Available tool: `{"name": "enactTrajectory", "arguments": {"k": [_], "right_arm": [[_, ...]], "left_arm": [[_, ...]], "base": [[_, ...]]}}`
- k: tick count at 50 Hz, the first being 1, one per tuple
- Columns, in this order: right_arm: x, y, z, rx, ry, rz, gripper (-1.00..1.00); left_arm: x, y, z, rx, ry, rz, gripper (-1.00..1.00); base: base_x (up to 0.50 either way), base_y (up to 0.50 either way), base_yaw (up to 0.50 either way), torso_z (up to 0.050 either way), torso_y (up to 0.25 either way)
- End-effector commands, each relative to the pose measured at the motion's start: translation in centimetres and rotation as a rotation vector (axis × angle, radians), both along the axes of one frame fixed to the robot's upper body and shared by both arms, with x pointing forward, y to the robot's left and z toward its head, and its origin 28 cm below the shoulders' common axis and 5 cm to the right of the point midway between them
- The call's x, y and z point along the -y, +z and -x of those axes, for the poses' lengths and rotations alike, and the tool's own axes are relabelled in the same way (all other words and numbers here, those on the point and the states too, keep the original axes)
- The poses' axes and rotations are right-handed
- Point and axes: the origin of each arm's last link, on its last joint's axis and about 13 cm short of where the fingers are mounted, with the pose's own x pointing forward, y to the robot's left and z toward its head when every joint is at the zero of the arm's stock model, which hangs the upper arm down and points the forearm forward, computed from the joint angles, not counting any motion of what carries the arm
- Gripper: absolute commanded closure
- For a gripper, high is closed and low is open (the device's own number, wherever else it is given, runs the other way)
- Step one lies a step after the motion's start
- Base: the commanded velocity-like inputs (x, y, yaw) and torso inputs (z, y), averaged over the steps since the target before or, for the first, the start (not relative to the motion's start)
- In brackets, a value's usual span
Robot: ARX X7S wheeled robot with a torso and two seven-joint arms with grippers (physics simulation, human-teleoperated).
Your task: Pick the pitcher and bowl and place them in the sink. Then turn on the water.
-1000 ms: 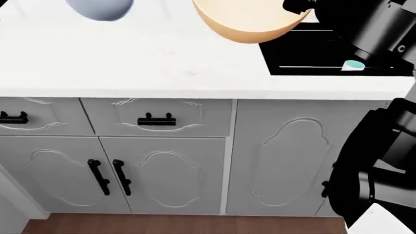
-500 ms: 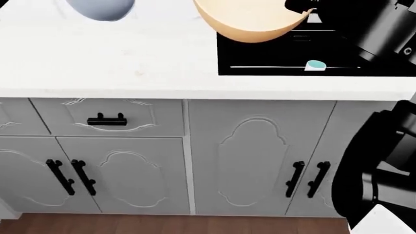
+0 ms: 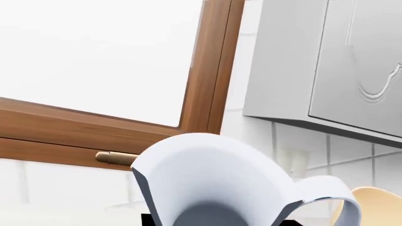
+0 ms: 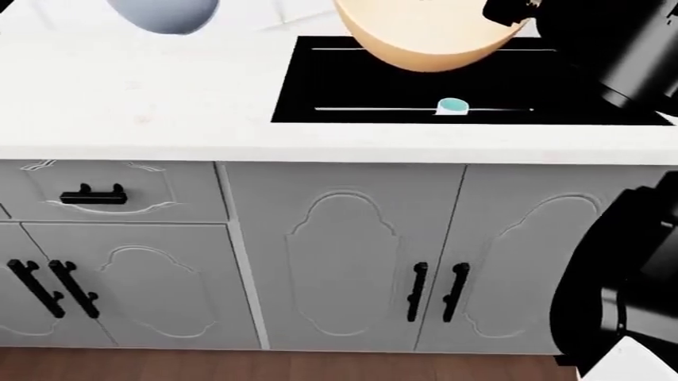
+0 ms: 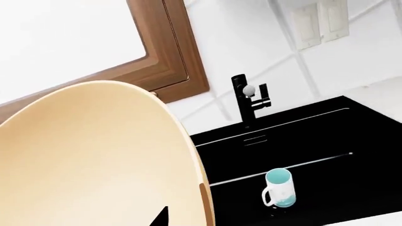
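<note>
Tan bowl [image 4: 429,36] aloft over black sink's [image 4: 317,79] back edge; pale bluish pitcher [image 4: 164,14] aloft above counter, well left of sink; black faucet [image 5: 246,99] dry

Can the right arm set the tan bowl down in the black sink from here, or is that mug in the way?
Probably yes. The large tan hemispherical bowl hangs over the black rectangular sink; the small white-and-teal mug takes one spot, with bare basin floor beside it.

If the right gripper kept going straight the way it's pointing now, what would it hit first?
Probably the sink, near the mug standing in it; the faucet lies further along. The bowl hides the gripper, so this is uncertain.
</note>
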Motion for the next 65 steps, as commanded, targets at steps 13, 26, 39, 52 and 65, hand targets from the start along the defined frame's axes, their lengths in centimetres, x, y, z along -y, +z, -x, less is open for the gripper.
{"name": "enactTrajectory", "arguments": {"k": [13,26,39,52,65], "right_arm": [[0.5,-0.6,-0.2,-0.006,-0.044,-0.007,1.0],[0.8,-0.4,-0.1,0.006,-0.062,0.03,1.0],[1.1,-0.1,0.1,0.028,-0.074,0.045,1.0],[1.2,0.1,0.2,0.059,-0.064,0.035,1.0],[2.9,-0.8,1.0,0.037,-0.161,0.026,1.0]], "left_arm": [[0.0,0.3,0.2,0.0,-0.003,0.017,1.0],[0.0,0.3,0.2,0.006,0.006,0.016,1.0],[0.0,0.3,0.2,0.003,0.018,0.01,1.0],[0.0,0.3,0.2,0.003,0.029,0.009,1.0],[0.0,0.3,0.2,-0.001,0.049,0.012,1.0]], "base": [[-0.5,-0.01,0.0,0.001,0.0],[-0.5,-0.01,0.0,0.0,0.001],[-0.37,-0.19,0.0,0.0,0.001],[-0.01,-0.5,0.0,0.0,0.002],[0.01,-0.5,0.0,0.0,0.002]]}}
